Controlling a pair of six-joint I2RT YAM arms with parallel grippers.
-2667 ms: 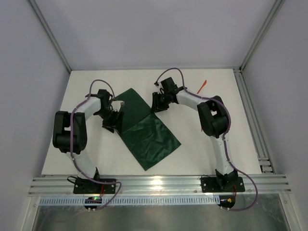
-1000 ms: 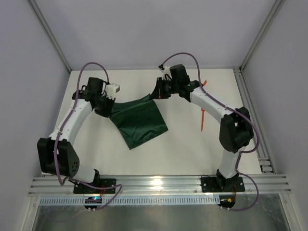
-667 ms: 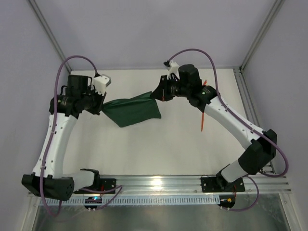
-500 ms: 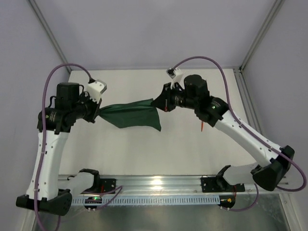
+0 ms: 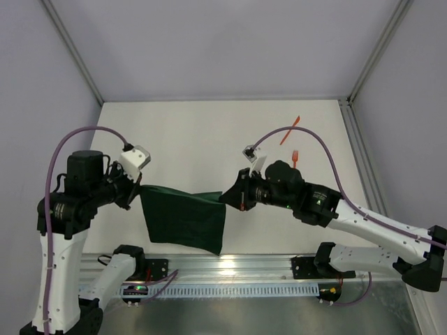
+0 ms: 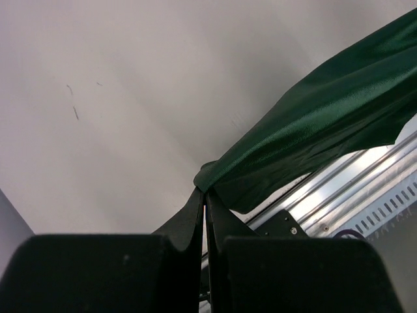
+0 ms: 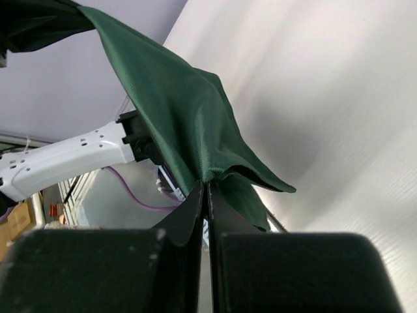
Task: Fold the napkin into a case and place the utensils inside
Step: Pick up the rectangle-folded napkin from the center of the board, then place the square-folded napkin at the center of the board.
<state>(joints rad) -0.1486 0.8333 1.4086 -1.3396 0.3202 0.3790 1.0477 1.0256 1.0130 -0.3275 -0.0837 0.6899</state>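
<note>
White table [image 5: 209, 139], orange utensils [image 5: 289, 130]

Both arms are raised off the desk and reach toward each other across the near part of the workspace. The left arm stands tall from its base, its forearm bent over to the right; the left hand [image 5: 137, 188] has its fingers pressed fully together. The right arm stretches low and long to the left, elbow far out right; the right hand [image 5: 225, 197] is likewise clamped tight, though its fingertips look partly hidden from above.
</note>
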